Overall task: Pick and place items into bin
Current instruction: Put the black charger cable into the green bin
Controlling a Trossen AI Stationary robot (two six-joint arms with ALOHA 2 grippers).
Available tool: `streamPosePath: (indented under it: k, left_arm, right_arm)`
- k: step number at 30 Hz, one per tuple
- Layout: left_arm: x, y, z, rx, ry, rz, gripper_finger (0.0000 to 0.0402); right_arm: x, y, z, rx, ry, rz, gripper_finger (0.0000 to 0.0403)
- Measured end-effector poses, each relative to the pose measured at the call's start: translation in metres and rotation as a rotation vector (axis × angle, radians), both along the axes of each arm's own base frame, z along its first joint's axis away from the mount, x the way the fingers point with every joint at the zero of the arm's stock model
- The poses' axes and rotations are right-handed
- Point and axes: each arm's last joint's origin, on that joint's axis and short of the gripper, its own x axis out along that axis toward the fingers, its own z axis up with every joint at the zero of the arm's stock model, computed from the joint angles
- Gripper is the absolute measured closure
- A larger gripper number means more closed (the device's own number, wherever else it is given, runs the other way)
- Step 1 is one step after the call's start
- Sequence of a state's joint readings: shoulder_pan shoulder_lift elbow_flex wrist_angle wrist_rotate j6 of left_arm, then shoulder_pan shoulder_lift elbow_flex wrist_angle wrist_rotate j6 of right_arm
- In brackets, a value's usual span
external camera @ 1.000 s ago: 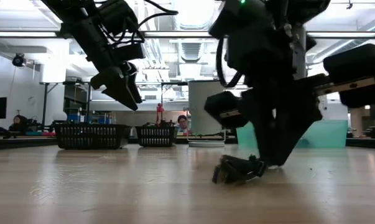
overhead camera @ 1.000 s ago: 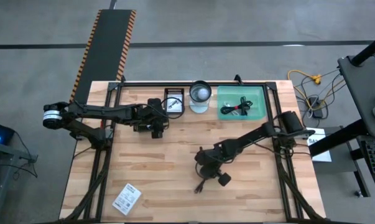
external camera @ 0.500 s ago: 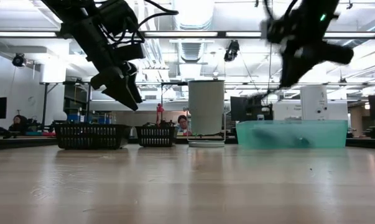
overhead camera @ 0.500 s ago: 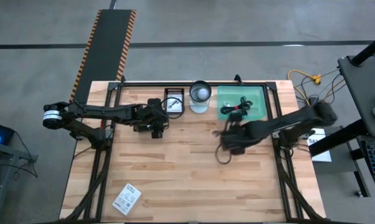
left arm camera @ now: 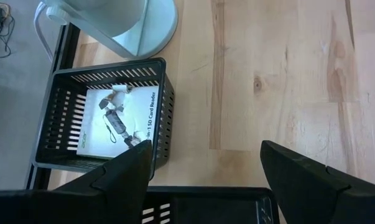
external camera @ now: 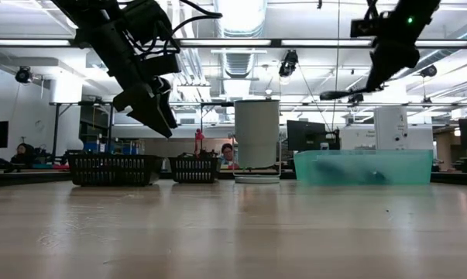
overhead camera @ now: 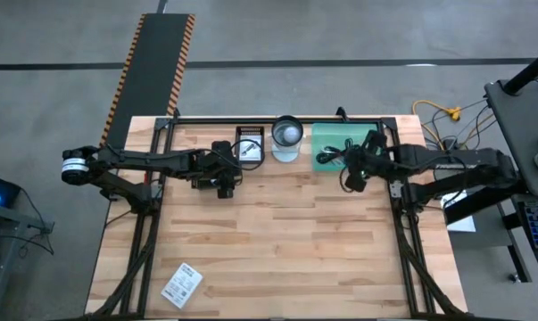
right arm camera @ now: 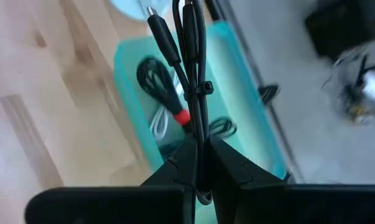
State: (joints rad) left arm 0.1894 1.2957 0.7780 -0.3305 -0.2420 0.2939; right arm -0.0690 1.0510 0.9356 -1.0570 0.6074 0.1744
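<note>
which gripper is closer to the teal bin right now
The right. The right gripper, shut on a black cable, is over the teal bin. The left gripper waits open by the black basket, farther off.

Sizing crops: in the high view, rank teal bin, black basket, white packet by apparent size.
1. teal bin, partly covered by the right tool
2. black basket
3. white packet, close to the basket; order unsure

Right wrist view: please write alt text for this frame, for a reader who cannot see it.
The right gripper is shut on a bundled black cable, holding it above a translucent green bin at the edge of the wooden table. Inside the bin lies another cable with a red band.
</note>
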Motion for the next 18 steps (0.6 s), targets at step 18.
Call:
streamPosePath:
  k: [18]
  left_arm:
    - [0.000, 0.000, 0.000, 0.001, 0.002, -0.002, 0.0120]
  right_arm:
    - [0.007, -0.076, -0.023, 0.144, 0.000, -0.112, 0.0294]
